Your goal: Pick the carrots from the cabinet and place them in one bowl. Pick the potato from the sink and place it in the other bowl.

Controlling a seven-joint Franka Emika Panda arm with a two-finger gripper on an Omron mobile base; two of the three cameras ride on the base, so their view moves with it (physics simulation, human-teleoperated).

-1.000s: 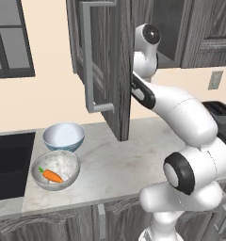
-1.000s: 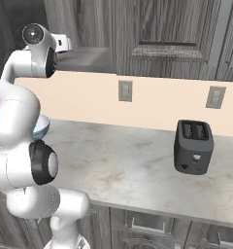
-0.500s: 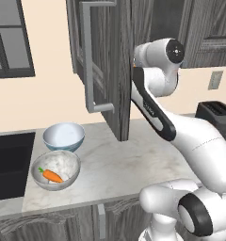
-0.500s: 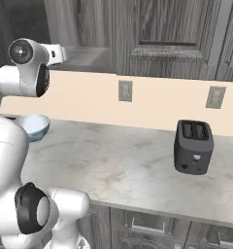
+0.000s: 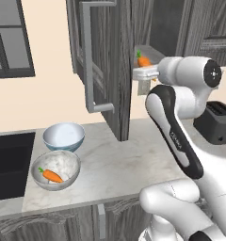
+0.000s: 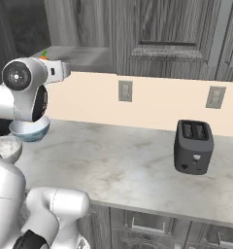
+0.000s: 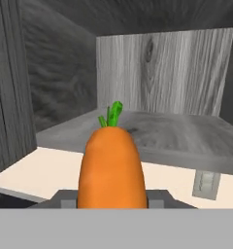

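carrot (image 7: 111, 165) lengthwise, green top toward cabinet (image 7: 157, 73)

I've got the arm (image 5: 173, 136) reaching up and bent at the elbow, wrist level, with the gripper (image 5: 144, 70) clamped on a carrot (image 7: 111, 165).

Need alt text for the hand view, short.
A carrot held in the gripper stands close up, green top pointing away. Behind it is the open cabinet, its grey wood-grain shelf and back wall.
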